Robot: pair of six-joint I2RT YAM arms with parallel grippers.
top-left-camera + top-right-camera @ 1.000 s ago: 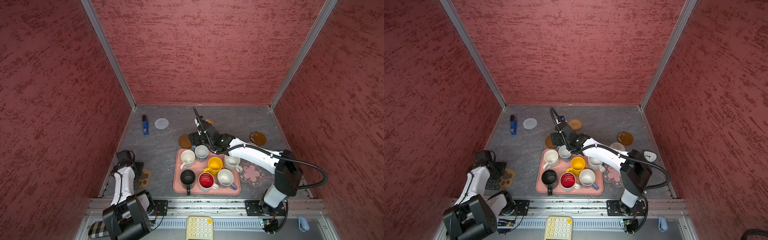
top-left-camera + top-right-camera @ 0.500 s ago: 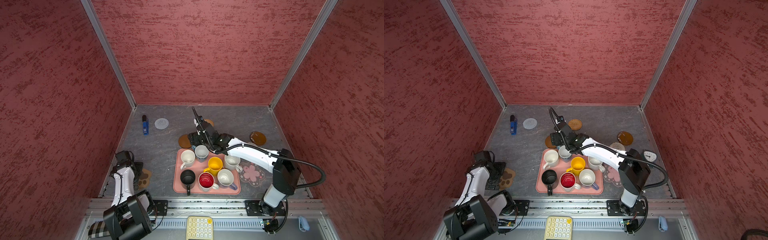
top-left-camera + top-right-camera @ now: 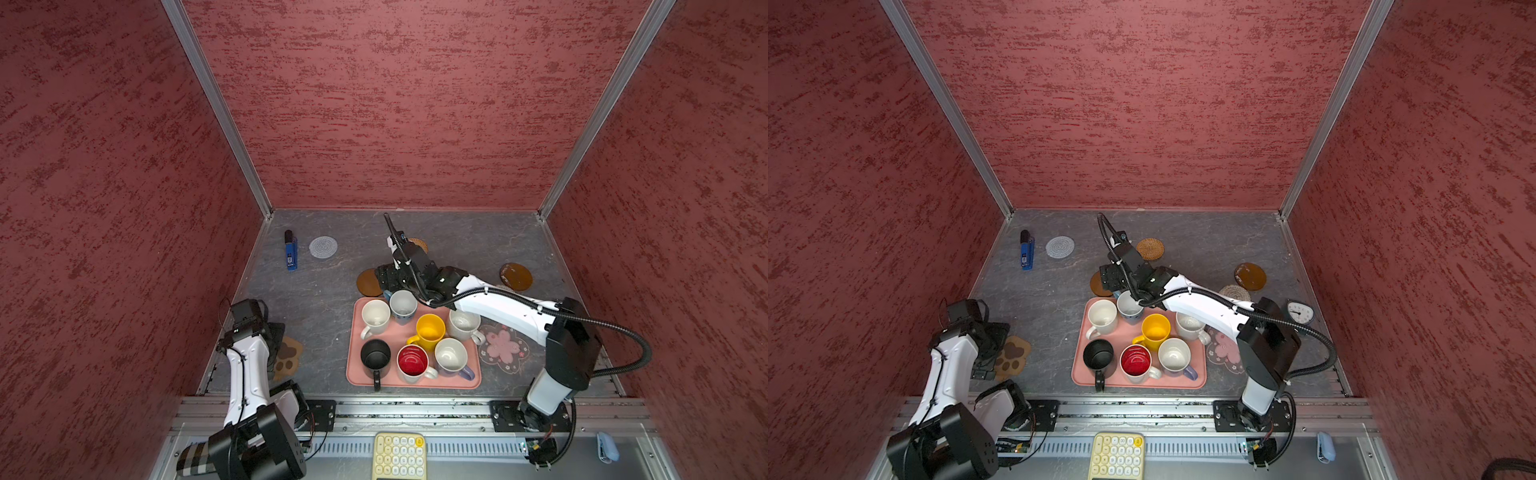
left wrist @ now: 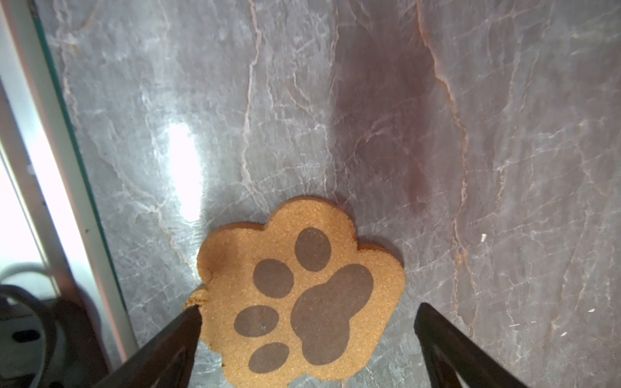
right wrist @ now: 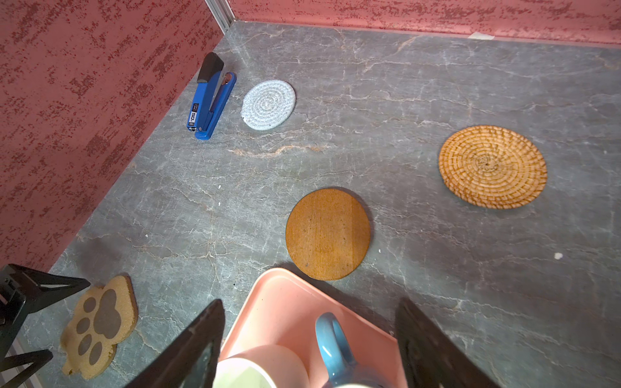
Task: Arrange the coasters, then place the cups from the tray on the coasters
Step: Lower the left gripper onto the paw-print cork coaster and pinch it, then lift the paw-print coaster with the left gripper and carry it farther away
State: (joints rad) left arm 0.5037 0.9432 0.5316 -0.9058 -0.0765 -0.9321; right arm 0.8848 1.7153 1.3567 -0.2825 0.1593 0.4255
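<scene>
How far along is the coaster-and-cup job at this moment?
Done, seemingly: coasters lie singly on the table, such as the grey woven coaster and wicker coaster. In hand: the open right gripper hovers well above the back edge of the tray; the open left gripper hangs over the paw coaster. Left: all seven cups sit on the tray, no coaster bearing one.

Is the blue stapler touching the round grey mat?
Apart. The right wrist view shows bare table between the stapler and the grey mat.
</scene>
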